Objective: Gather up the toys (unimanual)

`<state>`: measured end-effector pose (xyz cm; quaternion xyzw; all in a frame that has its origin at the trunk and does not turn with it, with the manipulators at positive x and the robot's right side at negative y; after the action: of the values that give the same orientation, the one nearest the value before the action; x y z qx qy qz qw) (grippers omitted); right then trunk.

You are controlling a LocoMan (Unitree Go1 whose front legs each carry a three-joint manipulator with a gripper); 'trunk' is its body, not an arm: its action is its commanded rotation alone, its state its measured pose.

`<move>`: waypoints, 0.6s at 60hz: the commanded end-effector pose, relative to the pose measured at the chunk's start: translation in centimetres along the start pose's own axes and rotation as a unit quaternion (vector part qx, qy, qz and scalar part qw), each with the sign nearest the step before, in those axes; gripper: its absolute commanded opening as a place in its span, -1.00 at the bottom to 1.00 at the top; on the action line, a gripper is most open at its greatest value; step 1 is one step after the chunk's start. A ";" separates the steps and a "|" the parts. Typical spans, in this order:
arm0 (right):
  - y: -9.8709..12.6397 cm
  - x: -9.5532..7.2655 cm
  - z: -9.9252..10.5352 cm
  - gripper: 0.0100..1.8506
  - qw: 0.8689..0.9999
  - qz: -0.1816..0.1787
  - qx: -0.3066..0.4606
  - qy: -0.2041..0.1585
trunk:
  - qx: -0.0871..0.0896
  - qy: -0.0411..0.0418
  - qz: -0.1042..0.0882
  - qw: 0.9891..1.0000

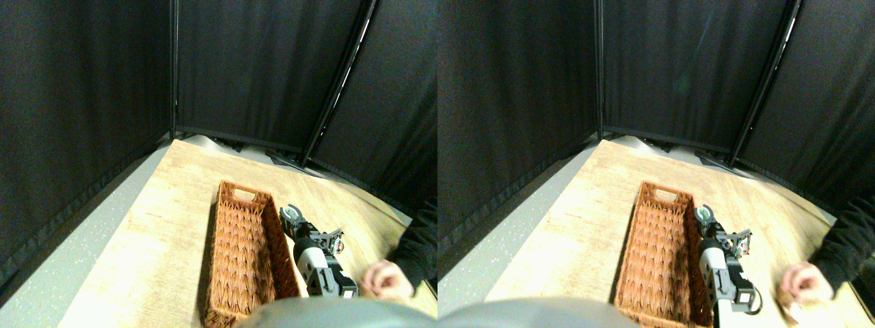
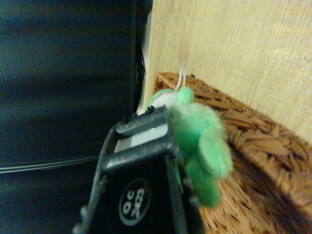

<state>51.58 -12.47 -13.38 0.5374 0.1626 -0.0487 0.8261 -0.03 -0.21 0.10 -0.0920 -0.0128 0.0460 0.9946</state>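
Note:
A green plush toy [image 1: 295, 213] with a white string loop sits in my right gripper [image 1: 294, 217], which is shut on it. The gripper hangs just at the right rim of the long brown wicker basket [image 1: 236, 190], a little above it. In the wrist view the green toy [image 2: 202, 146] bulges out beside the dark jaw, with the basket's woven rim [image 2: 263, 141] and inside directly under it. The part of the basket's inside that shows holds nothing. No other toys show.
A person's hand [image 1: 386, 279] in a black sleeve [image 1: 420, 239] rests on the wooden table [image 1: 164, 225] at the right, close to my arm. Black curtains [image 1: 260, 68] close off the back and sides. Grey floor [image 1: 82, 232] lies left of the table.

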 end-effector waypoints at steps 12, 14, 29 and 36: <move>1.6 0.3 -2.3 -0.95 0.998 0.024 -0.001 0.055 | -0.019 0.003 0.021 1.000; 1.8 0.3 -2.8 -0.95 0.998 0.023 0.007 0.061 | -0.019 0.003 0.021 1.000; 1.4 0.3 -3.4 -0.95 0.998 0.018 0.013 0.063 | -0.020 0.004 0.022 1.000; 1.5 0.1 -2.9 -0.50 0.996 0.013 -0.014 0.083 | -0.015 0.004 0.017 1.000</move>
<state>51.17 -8.99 -14.14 0.5538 0.2242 -0.0163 0.8017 -0.19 -0.09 0.03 -0.1091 -0.0135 0.0596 0.9922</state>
